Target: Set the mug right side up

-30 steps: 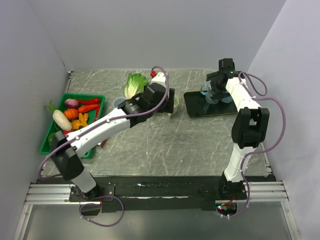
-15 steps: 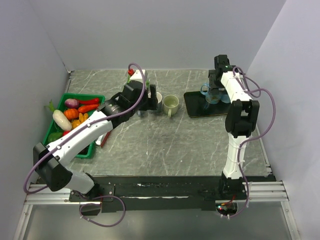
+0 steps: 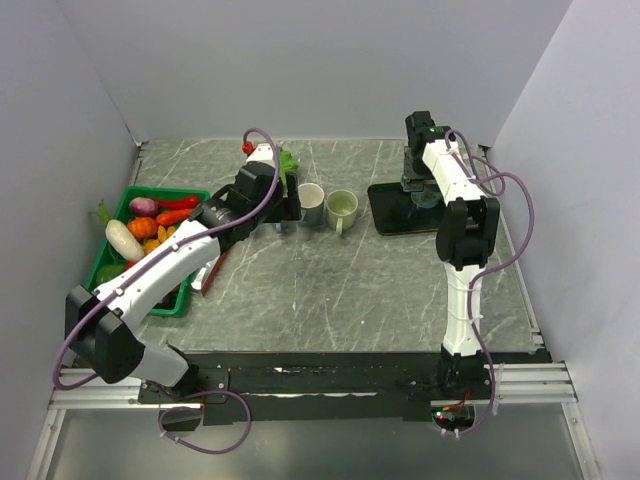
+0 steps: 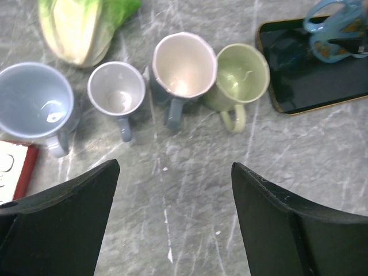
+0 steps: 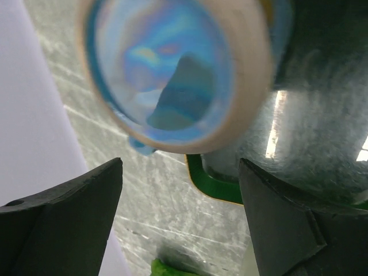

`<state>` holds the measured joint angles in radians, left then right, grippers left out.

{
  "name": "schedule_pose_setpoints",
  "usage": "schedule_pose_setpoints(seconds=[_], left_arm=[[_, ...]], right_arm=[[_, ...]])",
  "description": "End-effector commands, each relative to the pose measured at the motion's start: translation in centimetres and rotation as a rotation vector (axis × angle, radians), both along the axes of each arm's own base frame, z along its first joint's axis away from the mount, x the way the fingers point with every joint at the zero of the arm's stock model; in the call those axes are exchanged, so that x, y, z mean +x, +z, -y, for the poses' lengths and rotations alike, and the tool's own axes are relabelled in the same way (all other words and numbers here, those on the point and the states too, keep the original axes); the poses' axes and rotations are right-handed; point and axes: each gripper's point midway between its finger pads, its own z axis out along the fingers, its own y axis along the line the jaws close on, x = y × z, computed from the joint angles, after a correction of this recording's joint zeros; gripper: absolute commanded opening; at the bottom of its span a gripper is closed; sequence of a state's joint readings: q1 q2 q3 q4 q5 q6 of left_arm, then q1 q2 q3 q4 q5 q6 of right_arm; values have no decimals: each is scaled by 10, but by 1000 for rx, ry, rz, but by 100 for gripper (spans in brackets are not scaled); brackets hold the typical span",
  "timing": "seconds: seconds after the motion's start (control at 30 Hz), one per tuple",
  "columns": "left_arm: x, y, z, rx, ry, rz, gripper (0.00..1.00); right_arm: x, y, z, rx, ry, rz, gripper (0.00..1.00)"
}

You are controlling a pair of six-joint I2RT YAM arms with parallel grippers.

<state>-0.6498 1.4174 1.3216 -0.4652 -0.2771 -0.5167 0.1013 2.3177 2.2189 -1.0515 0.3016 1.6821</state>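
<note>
Left gripper (image 4: 173, 168) fingers spread wide, empty; right gripper (image 5: 179, 164) fingers apart, blue mug (image 5: 172, 75) just beyond them

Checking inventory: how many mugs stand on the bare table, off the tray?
4, in a row: blue mug, grey mug, white mug, green mug nearest the tray. None seems hidden.

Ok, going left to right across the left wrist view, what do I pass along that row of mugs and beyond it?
pale blue mug → small grey mug → blue-grey mug with cream inside → light green mug → black tray carrying the blue mug. The lettuce lies behind the first two, so it is left out.
</note>
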Motion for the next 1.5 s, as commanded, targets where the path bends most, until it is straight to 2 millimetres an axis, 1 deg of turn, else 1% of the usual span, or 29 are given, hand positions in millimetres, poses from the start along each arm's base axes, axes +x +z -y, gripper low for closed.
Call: schedule_pose_setpoints(seconds=[0.0, 0.13, 0.17, 0.23, 0.27, 0.3, 0.37, 0.4, 0.43, 0.47, 0.53, 0.57, 0.63, 0.67, 0.7, 0.73, 0.77, 0.8, 0.83, 0.87, 0.9, 0.97, 1.0, 1.17, 1.3, 1.4, 1.47], left_arm=[[-1, 18, -7, -67, 12, 39, 85], [-1, 17, -11, -80, 21, 36, 85], [-1, 17, -11, -81, 22, 34, 85], [-1, 16, -12, -81, 24, 32, 85], [-1, 16, -12, -82, 25, 32, 85], [-1, 16, -12, -81, 25, 29, 84], [-1, 17, -13, -82, 27, 30, 84], [-1, 16, -13, -84, 29, 30, 84], [-2, 17, -14, -85, 29, 32, 84], [-2, 17, -15, -87, 31, 32, 84], [-2, 16, -15, -90, 31, 32, 84], [-3, 14, -14, -93, 29, 27, 84], [-2, 14, -14, -100, 29, 25, 84], [-3, 14, -13, -102, 27, 26, 84], [-2, 13, -13, -103, 26, 22, 84], [-3, 13, -12, -107, 26, 22, 84], [-3, 13, -12, -105, 25, 22, 84], [-3, 12, -12, -108, 24, 21, 84], [-4, 13, -12, -110, 23, 20, 84], [-4, 11, -13, -112, 24, 19, 83], [-5, 12, -12, -115, 20, 22, 84], [-5, 12, -12, -118, 20, 22, 83], [-5, 10, -12, -117, 18, 18, 83], [-7, 10, -12, -121, 19, 16, 83], [-8, 11, -15, -121, 24, 21, 83], [-8, 9, -15, -118, 26, 18, 83], [-8, 10, -14, -120, 24, 19, 83]], right_arm=[[-11, 7, 17, -37, -117, -24, 88], [-11, 3, 18, -14, -129, -32, 90], [-14, -3, 18, 1, -134, -46, 91], [-15, -9, 14, 49, -137, -57, 91], [-19, -14, 14, 66, -157, -72, 91], [-21, -14, 11, 92, -155, -78, 92], [-29, -16, 14, 120, -182, -93, 92], [-31, -15, 16, 123, -187, -93, 92], [-32, -5, 20, 115, -197, -68, 92], [-39, -9, 26, 107, -209, -83, 92], [-46, -3, 33, 96, -224, -78, 92], [-52, -5, 37, 89, -238, -95, 91], [-59, 1, 42, 72, -247, -102, 91], [-67, 0, 48, 53, -261, -126, 91], [-71, 1, 50, 47, -272, -133, 91], [-74, 7, 51, 41, -275, -127, 91], [-79, 6, 54, 23, -274, -133, 91], [-79, 7, 55, 19, -272, -124, 91], [-80, 13, 57, 10, -258, -105, 91], [-82, 12, 58, -2, -250, -108, 90], [-74, 15, 58, -5, -233, -73, 90], [-70, 19, 60, -31, -189, -60, 89], [-65, 22, 58, -37, -162, -44, 89], [-52, 19, 60, -76, -80, -56, 91], [-35, 16, 57, -95, 32, -32, 91], [-34, 7, 55, -91, 75, -64, 91], [-37, 5, 53, -85, 86, -84, 90]])
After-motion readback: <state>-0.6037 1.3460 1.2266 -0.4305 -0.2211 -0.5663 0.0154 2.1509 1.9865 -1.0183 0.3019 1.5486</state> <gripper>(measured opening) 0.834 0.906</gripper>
